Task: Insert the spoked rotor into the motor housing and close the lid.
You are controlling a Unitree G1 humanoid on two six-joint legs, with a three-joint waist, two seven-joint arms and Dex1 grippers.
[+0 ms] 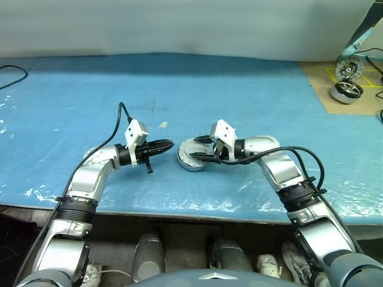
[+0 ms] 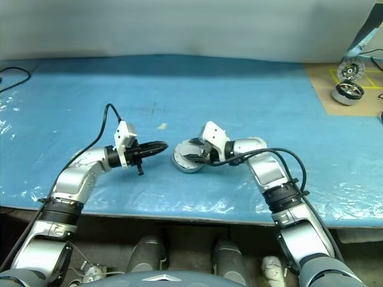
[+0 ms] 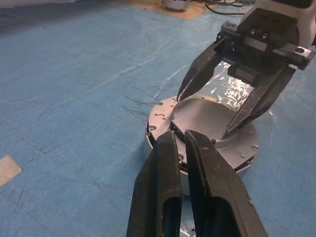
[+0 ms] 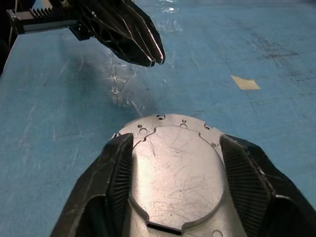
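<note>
The motor housing [image 1: 190,163] lies on the blue mat in the middle, and the lid [image 4: 175,173] rests flat on top of it. The spoked rotor is hidden. My right gripper [image 1: 194,148] reaches in from the right, open. Its fingers [image 3: 256,98] stand on either side of the lid's raised round centre, close against its edge. My left gripper [image 1: 170,144] is shut with nothing in it. It points level at the housing from the left, its tips [image 3: 178,136] just short of the rim.
Two shiny silver wheel-like motors [image 1: 347,91] stand on a brown board at the back right. A small scrap of tape [image 1: 163,125] lies behind the left gripper. A black cable [image 1: 12,75] curls at the far left. The table's front edge runs just below both arms.
</note>
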